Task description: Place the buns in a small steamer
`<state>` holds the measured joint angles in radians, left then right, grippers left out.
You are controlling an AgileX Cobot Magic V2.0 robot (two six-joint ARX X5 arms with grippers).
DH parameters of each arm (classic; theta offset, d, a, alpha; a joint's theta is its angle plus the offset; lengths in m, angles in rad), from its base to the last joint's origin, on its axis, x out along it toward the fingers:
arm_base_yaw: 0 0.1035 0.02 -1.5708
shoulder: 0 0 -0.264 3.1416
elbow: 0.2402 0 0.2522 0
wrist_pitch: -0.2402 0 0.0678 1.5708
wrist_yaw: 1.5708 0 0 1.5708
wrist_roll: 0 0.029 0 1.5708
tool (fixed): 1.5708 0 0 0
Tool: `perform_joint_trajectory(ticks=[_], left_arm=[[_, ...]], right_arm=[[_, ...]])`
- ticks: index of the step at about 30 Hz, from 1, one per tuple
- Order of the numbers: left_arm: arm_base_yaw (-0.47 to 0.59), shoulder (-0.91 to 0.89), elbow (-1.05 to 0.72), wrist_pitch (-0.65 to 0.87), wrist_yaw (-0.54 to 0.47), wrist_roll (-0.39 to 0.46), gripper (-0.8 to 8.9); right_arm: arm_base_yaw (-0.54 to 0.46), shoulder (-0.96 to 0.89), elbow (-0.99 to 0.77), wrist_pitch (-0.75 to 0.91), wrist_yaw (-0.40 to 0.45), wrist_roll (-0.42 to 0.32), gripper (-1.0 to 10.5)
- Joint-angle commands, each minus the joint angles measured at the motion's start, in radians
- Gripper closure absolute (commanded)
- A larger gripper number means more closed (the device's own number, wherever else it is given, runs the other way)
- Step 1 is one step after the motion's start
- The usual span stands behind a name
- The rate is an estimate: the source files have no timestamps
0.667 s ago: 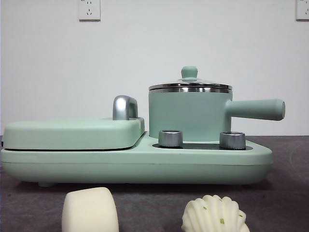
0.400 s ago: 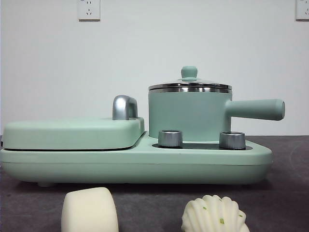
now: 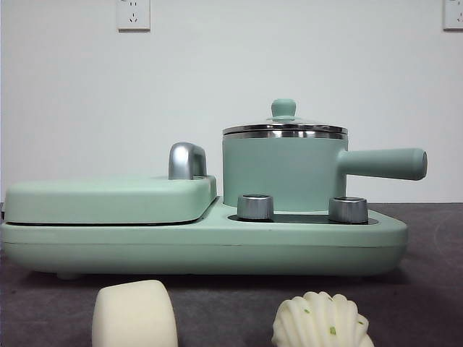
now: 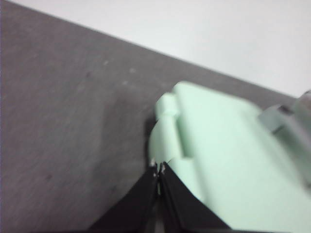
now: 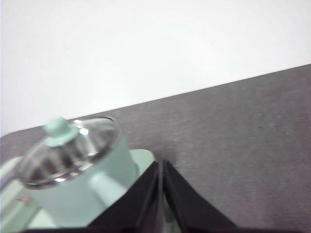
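Two cream-white buns lie at the near table edge in the front view: a smooth loaf-like bun (image 3: 134, 314) on the left and a ridged shell-shaped bun (image 3: 320, 322) with green flecks on the right. Behind them the small steamer (image 3: 283, 170), a mint-green pot with steel rim, side handle and glass lid, stands on the cooker base; the right wrist view shows the steamer (image 5: 73, 170) too. My left gripper (image 4: 158, 168) is shut and empty, above the griddle end of the cooker. My right gripper (image 5: 160, 165) is shut and empty, beside the steamer's handle. Neither arm shows in the front view.
The steamer stands on a mint-green cooker base (image 3: 202, 242) with two steel knobs (image 3: 255, 207). A flat griddle cover (image 3: 108, 199) with a chrome handle (image 3: 187, 160) fills its left half, also seen as griddle cover (image 4: 228, 155). Dark grey tabletop lies around; a white wall stands behind.
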<state>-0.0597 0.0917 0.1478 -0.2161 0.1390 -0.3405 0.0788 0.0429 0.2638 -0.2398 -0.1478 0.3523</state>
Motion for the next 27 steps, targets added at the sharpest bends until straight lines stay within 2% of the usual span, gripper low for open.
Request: perform_joint_trajectory(ticks=[1, 8, 14, 18, 22, 27], left_arm=[[-0.017, 0.059, 0.081, -0.018, 0.022, -0.024, 8.04], [-0.055, 0.28, 0.324, -0.119, 0.099, 0.016, 8.04], [-0.085, 0.499, 0.554, -0.222, 0.166, 0.102, 8.04], [-0.106, 0.647, 0.693, -0.316, 0.245, 0.167, 8.04], [-0.134, 0.774, 0.803, -0.402, 0.349, 0.257, 8.04], [-0.161, 0.866, 0.855, -0.397, 0.397, 0.273, 8.04]], right_arm=[[0.005, 0.054, 0.097, -0.092, -0.02, 0.032, 9.3], [0.005, 0.222, 0.337, -0.245, -0.138, -0.002, 9.3], [0.005, 0.374, 0.505, -0.365, -0.278, -0.109, 9.3], [0.005, 0.465, 0.585, -0.427, -0.394, -0.204, 9.3], [0.005, 0.526, 0.608, -0.426, -0.52, -0.255, 9.3], [0.005, 0.571, 0.608, -0.427, -0.533, -0.286, 9.3]])
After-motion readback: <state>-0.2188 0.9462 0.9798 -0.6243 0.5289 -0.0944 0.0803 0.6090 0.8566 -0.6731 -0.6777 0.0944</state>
